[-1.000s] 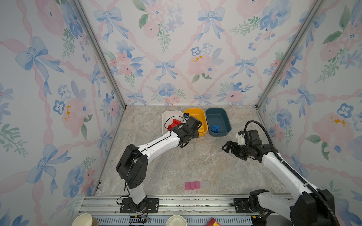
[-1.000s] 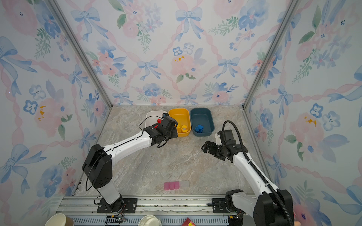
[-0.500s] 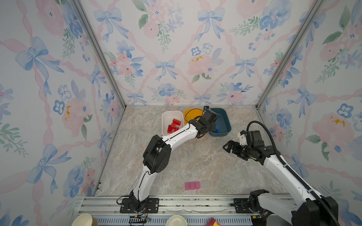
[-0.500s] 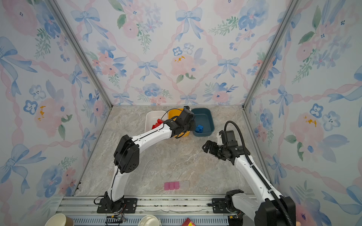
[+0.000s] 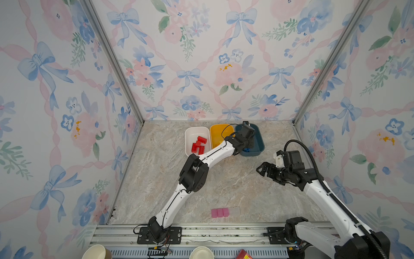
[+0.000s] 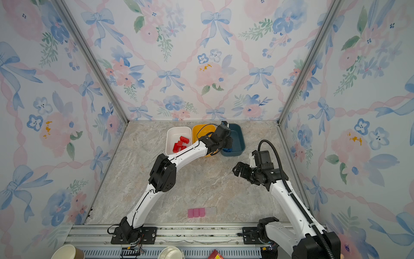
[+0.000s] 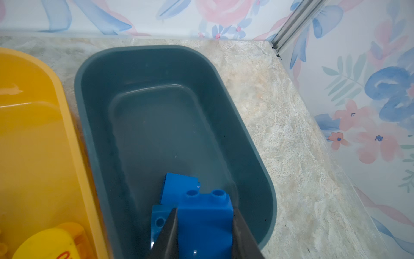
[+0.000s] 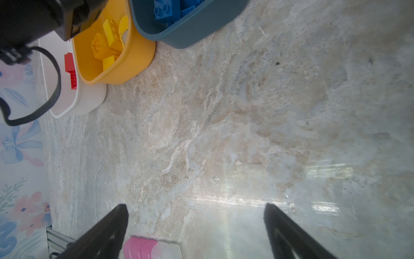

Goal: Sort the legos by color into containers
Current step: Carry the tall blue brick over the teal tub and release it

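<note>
My left gripper [image 7: 204, 210] is clamped on a blue brick [image 7: 205, 233], above the teal tub [image 7: 94, 89] over other blue bricks [image 7: 177, 183]. My right gripper [image 8: 195, 208] hangs over the bare table [image 8: 224, 112], jaws wide apart. Red bricks [image 5: 198, 143] lie in the white tub [image 5: 190, 131], and yellow bricks [image 8: 107, 47] lie in the yellow tub [image 8: 125, 74].

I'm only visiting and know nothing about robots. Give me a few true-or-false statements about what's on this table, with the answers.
1. The left arm's jaws hold a blue brick over the teal tub. True.
2. Yellow bricks lie in the yellow tub. True.
3. The red bricks lie in the yellow tub too. False: they lie in the white tub.
4. The right arm's jaws grip a brick. False: they stand open and empty.
5. The pink strip lies on the table, outside every tub. True.
</note>
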{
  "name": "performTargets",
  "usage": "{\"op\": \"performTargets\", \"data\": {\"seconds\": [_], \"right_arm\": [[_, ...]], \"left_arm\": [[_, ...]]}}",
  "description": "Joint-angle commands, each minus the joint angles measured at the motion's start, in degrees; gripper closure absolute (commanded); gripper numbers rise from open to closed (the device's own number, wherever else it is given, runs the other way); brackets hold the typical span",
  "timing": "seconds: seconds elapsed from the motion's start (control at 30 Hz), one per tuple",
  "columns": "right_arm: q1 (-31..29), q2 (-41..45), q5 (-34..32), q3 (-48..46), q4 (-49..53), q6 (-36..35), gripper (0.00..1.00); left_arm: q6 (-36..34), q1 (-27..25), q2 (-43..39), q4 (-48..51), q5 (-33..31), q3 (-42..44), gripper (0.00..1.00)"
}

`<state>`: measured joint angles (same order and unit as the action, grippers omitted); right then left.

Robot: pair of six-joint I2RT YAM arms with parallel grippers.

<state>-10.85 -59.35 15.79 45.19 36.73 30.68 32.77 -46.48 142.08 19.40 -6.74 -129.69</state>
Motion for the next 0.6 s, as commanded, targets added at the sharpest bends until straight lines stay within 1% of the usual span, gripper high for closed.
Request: {"op": "performTargets", "data": {"seconds": [0.0,0.07,0.1,0.13,0.23,0.27,0.3,0.37,0.43,0.57], "right_arm": [[0.5,0.6,-1.0,0.2,1.9,0.1,0.03],[0.5,0.7,-1.1,0.3,1.9,0.2,0.03],[0.5,0.8,-1.1,0.3,2.0,0.2,0.03],[0.5,0.9,-1.2,0.3,2.0,0.2,0.03],[0.6,1.2,-1.4,0.3,2.4,0.3,0.03],[0.6,1.3,-1.4,0.3,2.5,0.3,0.03],[0.6,1.4,-1.4,0.3,2.5,0.3,0.03],[0.5,1.6,-1.7,0.3,2.6,0.3,0.03],[0.5,1.6,-1.7,0.3,2.6,0.3,0.03],[0.5,1.4,-1.8,0.4,2.2,0.3,0.03]], "left_arm": [[-2.8,-0.1,2.8,0.1,1.6,-3.9,0.91],[-3.3,-0.1,4.3,-0.2,3.1,-5.4,0.89],[-3.4,-0.1,5.0,-0.4,3.7,-6.1,0.86],[-3.6,-0.1,5.7,-0.5,4.4,-6.6,0.78],[-3.3,-0.2,6.5,-1.2,5.4,-7.7,0.42],[-3.3,-0.2,6.3,-1.5,5.4,-7.7,0.35],[-3.3,-0.2,6.0,-1.5,5.3,-7.7,0.3],[-3.6,-0.3,5.2,-1.6,4.8,-7.6,0.23],[-4.1,-0.3,4.3,-1.6,4.3,-7.3,0.21],[-5.0,-0.3,1.3,-1.9,2.7,-5.1,0.19]]}}
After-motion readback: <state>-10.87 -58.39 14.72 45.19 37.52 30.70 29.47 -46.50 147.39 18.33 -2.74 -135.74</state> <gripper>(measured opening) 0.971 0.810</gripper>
